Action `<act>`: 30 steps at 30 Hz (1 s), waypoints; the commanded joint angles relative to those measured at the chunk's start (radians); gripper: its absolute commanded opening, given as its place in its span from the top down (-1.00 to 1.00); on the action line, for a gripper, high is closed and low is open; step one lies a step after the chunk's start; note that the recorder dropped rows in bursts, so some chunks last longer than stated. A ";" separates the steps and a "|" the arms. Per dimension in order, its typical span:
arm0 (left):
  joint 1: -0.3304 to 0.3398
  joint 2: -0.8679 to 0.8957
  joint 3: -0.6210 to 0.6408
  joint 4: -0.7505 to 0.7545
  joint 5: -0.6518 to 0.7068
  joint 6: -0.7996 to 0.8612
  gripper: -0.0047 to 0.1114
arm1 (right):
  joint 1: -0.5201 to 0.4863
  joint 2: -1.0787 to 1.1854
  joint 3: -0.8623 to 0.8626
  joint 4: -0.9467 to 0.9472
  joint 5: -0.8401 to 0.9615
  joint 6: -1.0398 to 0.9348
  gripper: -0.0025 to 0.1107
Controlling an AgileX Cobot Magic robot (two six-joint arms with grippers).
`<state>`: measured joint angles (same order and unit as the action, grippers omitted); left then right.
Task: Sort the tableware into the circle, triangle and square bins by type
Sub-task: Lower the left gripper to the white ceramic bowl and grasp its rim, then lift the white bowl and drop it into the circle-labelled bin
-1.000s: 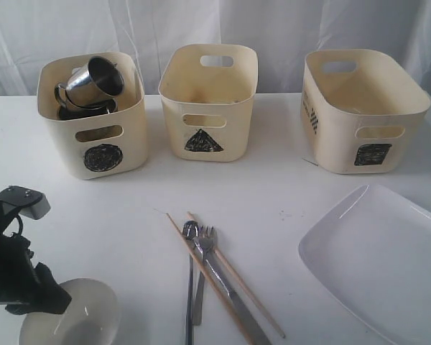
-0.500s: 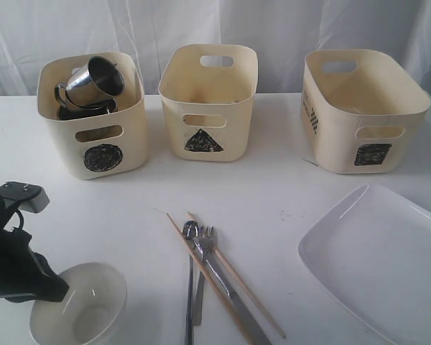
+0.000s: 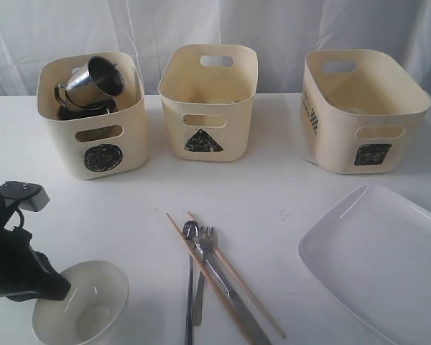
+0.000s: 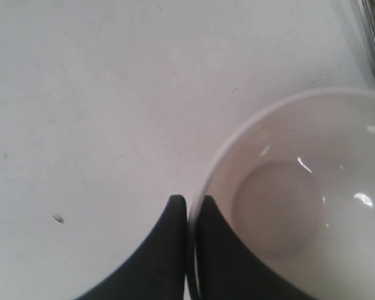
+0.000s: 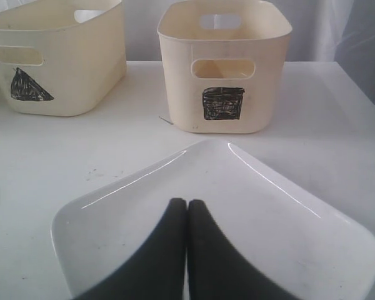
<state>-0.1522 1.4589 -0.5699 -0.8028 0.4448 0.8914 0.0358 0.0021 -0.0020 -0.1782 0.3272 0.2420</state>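
Table (image 3: 273, 187), white, carries all items. Large white rectangular plate (image 3: 381, 266) lies flat at the near right. The right gripper (image 5: 187, 203) hangs over it, fingers pressed together, holding nothing. Three cream tubs stand in a row at the far side: circle bin (image 3: 93, 115) left, triangle bin (image 3: 208, 100) middle, square bin (image 3: 363, 108) right. White bowl (image 3: 82, 305) sits near left, tilted, its rim pinched between the fingers of the left gripper (image 4: 187, 200). Steel mug (image 3: 97, 77) lies tipped in the circle bin, atop other steel ware. Wooden chopsticks (image 3: 215, 280), knife (image 3: 237, 302), spoon (image 3: 189, 287) and fork (image 3: 203, 266) lie bunched and overlapping at near centre, between bowl and plate.
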 commanded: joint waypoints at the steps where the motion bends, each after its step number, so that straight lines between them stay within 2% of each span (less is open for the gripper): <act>1: 0.000 -0.013 -0.038 -0.029 0.086 -0.003 0.92 | 0.003 -0.002 0.002 -0.001 -0.015 -0.001 0.96; 6: 0.000 -0.100 -0.160 -0.025 0.140 -0.003 0.92 | 0.003 -0.002 0.002 -0.001 -0.015 -0.001 0.96; 9: 0.000 -0.172 -0.261 -0.023 0.035 -0.003 0.92 | 0.003 -0.002 0.002 -0.001 -0.015 -0.001 0.96; 11: 0.000 -0.215 -0.328 -0.025 -0.103 -0.003 0.92 | 0.003 -0.002 0.002 -0.001 -0.015 -0.001 0.96; 16: 0.000 -0.231 -0.422 -0.107 -0.608 -0.018 0.92 | 0.003 -0.002 0.002 -0.001 -0.015 -0.001 0.96; 18: 0.000 -0.208 -0.431 -0.129 -0.797 -0.113 0.92 | 0.003 -0.002 0.002 -0.001 -0.015 -0.001 0.96; 20: 0.000 -0.174 -0.433 -0.104 -0.921 -0.248 0.92 | 0.003 -0.002 0.002 -0.001 -0.015 -0.001 0.96; 23: 0.000 -0.104 -0.433 0.108 -1.040 -0.531 0.92 | 0.003 -0.002 0.002 -0.001 -0.015 -0.001 0.96; 25: 0.000 -0.041 -0.435 0.373 -1.098 -0.752 0.92 | 0.003 -0.002 0.002 -0.001 -0.015 -0.001 0.96; 26: 0.000 0.037 -0.456 0.656 -1.164 -0.912 0.92 | 0.003 -0.002 0.002 -0.001 -0.015 -0.001 0.96; 28: 0.000 0.162 -0.519 0.884 -1.215 -0.948 0.92 | 0.003 -0.002 0.002 -0.001 -0.015 -0.001 0.96; 30: 0.000 0.283 -0.588 0.989 -1.153 -0.948 0.92 | 0.003 -0.002 0.002 -0.001 -0.015 -0.001 0.96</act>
<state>-0.1499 1.6477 -1.1036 0.0429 -0.7317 -0.0222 0.0358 0.0021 -0.0020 -0.1782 0.3272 0.2420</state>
